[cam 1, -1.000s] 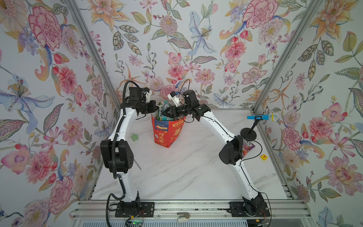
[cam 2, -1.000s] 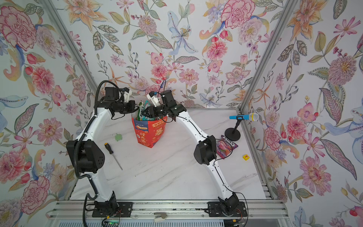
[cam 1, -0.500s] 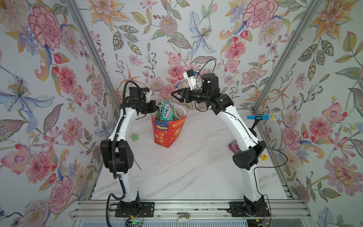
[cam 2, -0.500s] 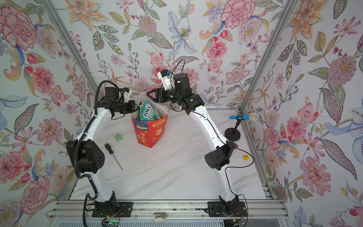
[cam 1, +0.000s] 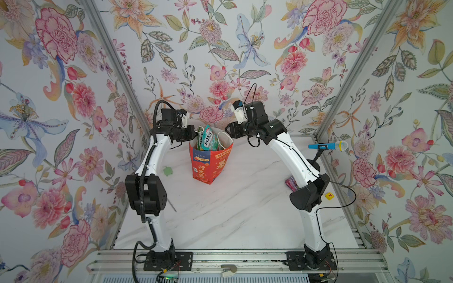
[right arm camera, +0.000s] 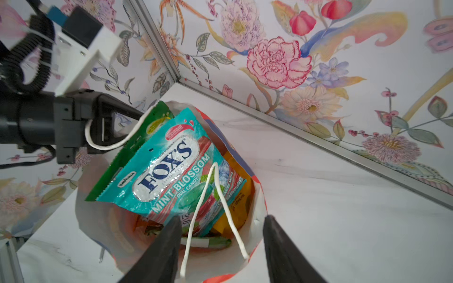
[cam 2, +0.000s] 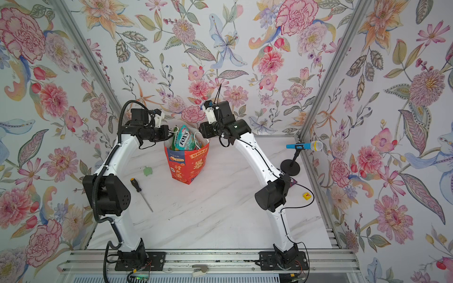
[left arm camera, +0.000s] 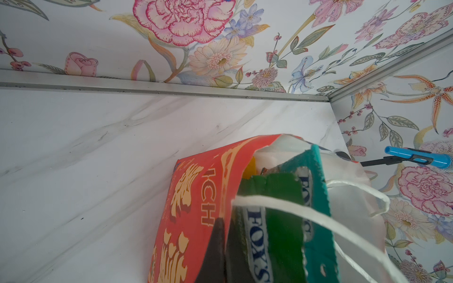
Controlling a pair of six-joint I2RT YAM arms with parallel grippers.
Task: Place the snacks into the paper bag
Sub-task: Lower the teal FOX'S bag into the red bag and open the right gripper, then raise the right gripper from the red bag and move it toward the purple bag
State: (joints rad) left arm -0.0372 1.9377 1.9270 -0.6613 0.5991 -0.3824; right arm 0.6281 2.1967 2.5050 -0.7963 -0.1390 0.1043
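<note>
Loosely, glossy flat packets (right arm camera: 169,169) crowd the paper bag (cam 1: 210,166).

a: what can't we make out?
b: the purple packet (cam 1: 290,182) at the right of the table (cam 1: 240,215); the elbow of the right arm (cam 1: 305,196) covers most of it in both top views.
a: the screwdriver (cam 1: 173,208)?
b: in a top view only its tip shows past the left arm (cam 1: 147,193).
a: the snacks (right arm camera: 169,166) in the paper bag (cam 1: 210,164)?
b: lower parts behind the bag's walls; their count i cannot tell.
a: the grippers?
b: the right gripper (right arm camera: 223,218): its fingers (right arm camera: 159,257) are blurred and cut by the wrist picture's edge; the left gripper (left arm camera: 226,227) likewise.
</note>
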